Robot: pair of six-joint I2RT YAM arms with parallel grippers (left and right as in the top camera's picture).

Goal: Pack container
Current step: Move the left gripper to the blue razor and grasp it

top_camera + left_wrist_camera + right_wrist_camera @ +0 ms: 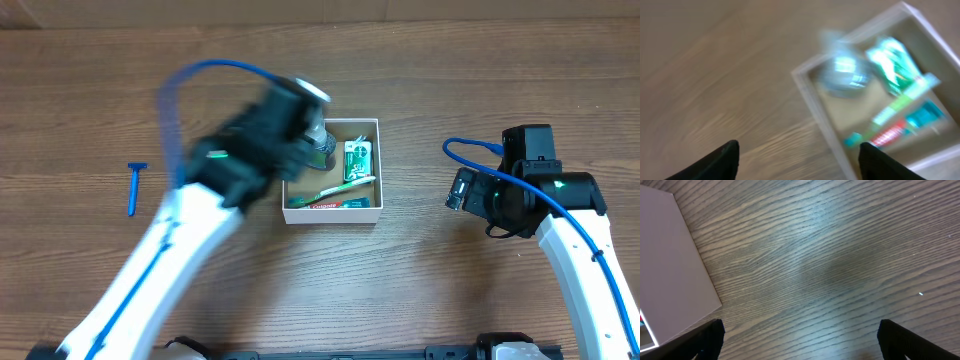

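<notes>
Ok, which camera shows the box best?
Overhead: the box is sharp, though the left arm covers one corner. Left wrist shows it blurred; right wrist catches only an outer wall.

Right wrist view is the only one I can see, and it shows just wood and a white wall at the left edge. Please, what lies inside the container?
Observer: The container holds a green packet, a green toothbrush, a red-and-teal tube and a round item too blurred to name.
Operator: Where is the left gripper?
Observer: The left gripper hangs open and empty over the container's left wall.
Operator: Is something outside the container?
Observer: Yes, a blue razor lies on the table, far to the container's left.
</notes>
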